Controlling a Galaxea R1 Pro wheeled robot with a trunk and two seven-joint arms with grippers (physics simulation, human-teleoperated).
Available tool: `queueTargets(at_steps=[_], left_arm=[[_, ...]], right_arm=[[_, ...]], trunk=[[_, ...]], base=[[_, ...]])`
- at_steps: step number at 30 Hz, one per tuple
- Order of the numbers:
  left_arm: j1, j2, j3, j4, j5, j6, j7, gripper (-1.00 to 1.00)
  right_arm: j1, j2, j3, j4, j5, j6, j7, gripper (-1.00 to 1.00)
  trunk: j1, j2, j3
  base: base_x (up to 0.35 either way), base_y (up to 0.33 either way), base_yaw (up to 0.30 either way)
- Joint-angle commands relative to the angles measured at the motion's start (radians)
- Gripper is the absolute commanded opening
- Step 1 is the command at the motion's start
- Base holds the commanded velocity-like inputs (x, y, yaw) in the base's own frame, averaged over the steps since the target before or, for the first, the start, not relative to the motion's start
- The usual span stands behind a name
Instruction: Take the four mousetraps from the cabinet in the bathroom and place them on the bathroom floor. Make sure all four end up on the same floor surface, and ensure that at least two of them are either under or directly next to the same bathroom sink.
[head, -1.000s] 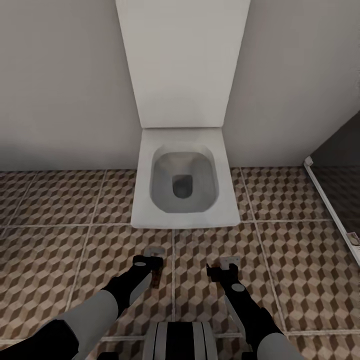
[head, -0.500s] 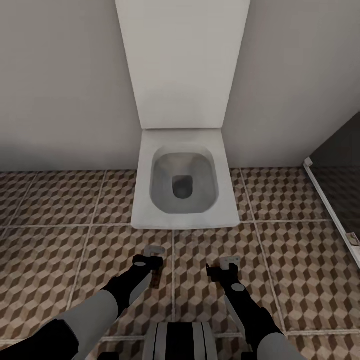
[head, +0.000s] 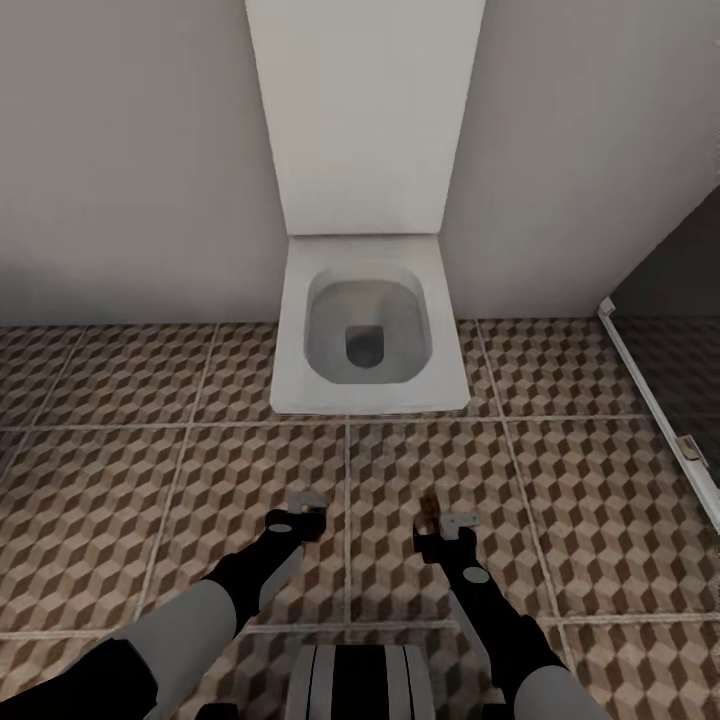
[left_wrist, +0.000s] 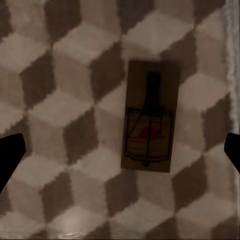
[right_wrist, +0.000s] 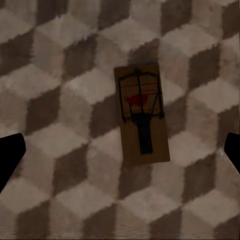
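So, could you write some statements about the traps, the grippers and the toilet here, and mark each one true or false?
1. A mousetrap lies flat on the floor below the left gripper. True.
2. The right gripper is shut on a trap. False: it is open, and the second trap lies on the tiles.
3. The toilet has its lid up. True.
4. Both traps lie inside the toilet bowl. False: both are on the floor.

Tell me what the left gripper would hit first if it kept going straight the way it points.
Probably the mousetrap. In the left wrist view it lies flat on the floor, straight ahead between the open left gripper's fingertips. How far off it lies is hard to judge.
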Motion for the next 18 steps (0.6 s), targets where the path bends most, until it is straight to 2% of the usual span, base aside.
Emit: queueTargets(at_steps=[1,18], left_arm=[[-0.001,0.001,-0.008,-0.002,0.007,0.004,0.008,1.00],[-0.001,0.001,-0.008,-0.002,0.007,0.004,0.008,1.00]], right_arm=[[0.000,0.000,0.004,-0.002,0.004,0.007,-0.007,1.00],[0.000,-0.001,0.004,-0.002,0.004,0.006,-0.007,1.00]], trunk=[[-0.001,0.000,-0.001],[-0.001,0.000,-0.001]], base=[[-0.329,0.000,0.000],[-0.339,0.000,0.000]])
